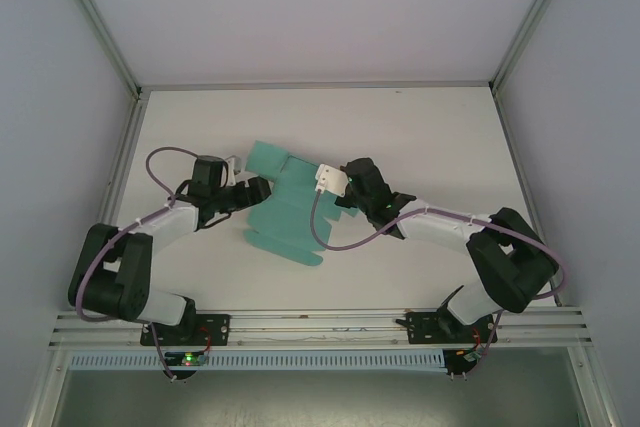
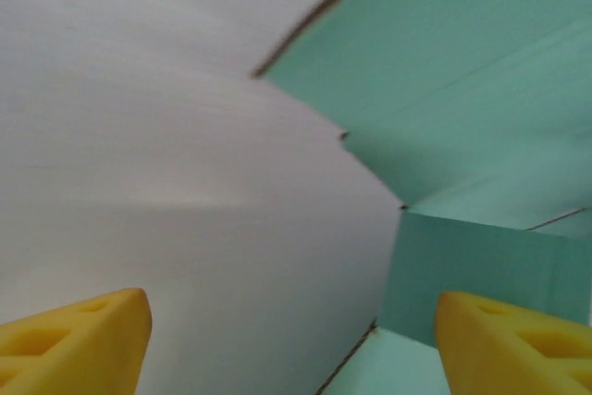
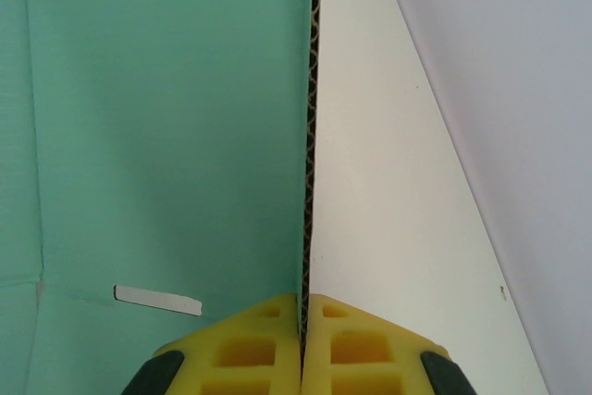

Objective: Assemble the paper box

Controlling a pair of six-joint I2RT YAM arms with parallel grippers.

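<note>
- The paper box (image 1: 285,215) is a die-cut sheet of teal-green card with stepped flaps. It lies on the white table (image 1: 430,137) between the two sets of jaws.
- The right gripper (image 3: 303,310) has its yellow, hollow-celled fingers pressed together on the sheet's edge, which runs straight ahead from the jaws.
- The right wrist view shows the fluted corrugated core along that edge and a small pale slot (image 3: 157,300) beside the jaws. From above, the sheet shows as a notched outline.
- The left gripper (image 2: 291,339) has its jaws wide apart, clamping nothing. A creased flap lies ahead of one finger, bare table ahead of the other.
</note>
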